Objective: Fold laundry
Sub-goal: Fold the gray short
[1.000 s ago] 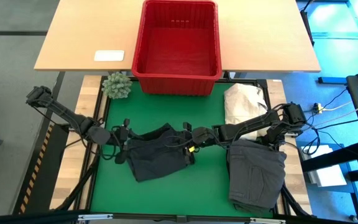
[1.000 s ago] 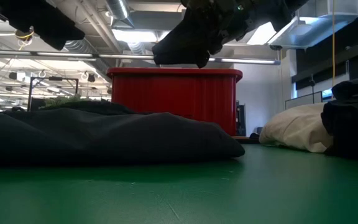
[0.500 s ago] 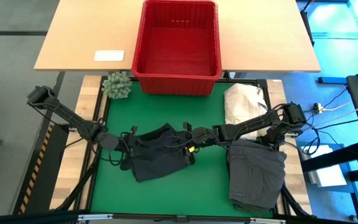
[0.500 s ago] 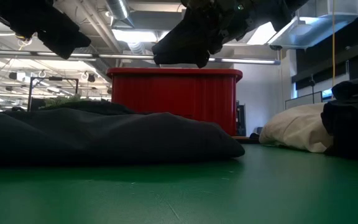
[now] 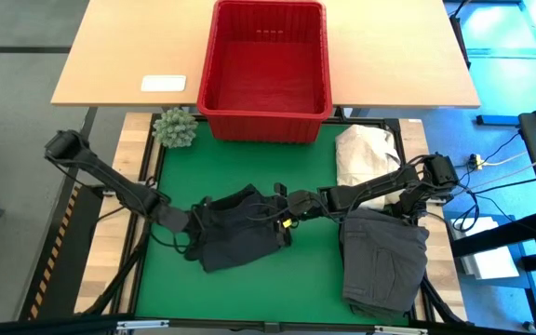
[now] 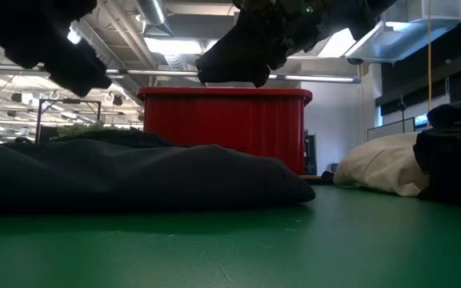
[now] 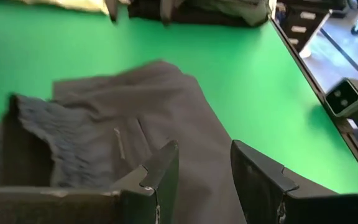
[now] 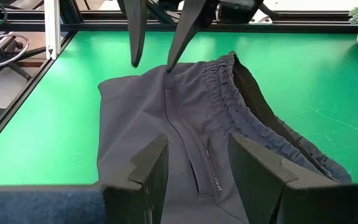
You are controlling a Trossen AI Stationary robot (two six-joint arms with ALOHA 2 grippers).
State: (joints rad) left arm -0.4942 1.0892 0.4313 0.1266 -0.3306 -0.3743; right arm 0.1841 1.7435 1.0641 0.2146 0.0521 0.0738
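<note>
One piece of laundry, dark grey shorts (image 5: 235,234) with a gathered waistband (image 8: 229,102), lies flat on the green mat (image 5: 314,279). My left gripper (image 5: 196,226) hangs open just over the shorts' left edge, its fingers (image 7: 166,168) slanting down above the cloth. My right gripper (image 5: 280,221) stands open above the shorts' right side, with nothing between its fingers (image 8: 149,165). In the low view both grippers (image 6: 70,68) (image 6: 234,68) hang clear above the cloth (image 6: 134,172). A folded grey garment (image 5: 384,256) rests on the mat's right side.
A red plastic basket (image 5: 266,70) stands on the wooden table beyond the mat. A cream-white cloth heap (image 5: 366,154) lies at the mat's far right, a small potted plant (image 5: 175,127) at its far left. A white card (image 5: 164,84) lies on the wood.
My left gripper has gone down and toward the table's right edge, from beside the shorts to just over their left edge, staying open. The shorts and my right gripper have kept still.
</note>
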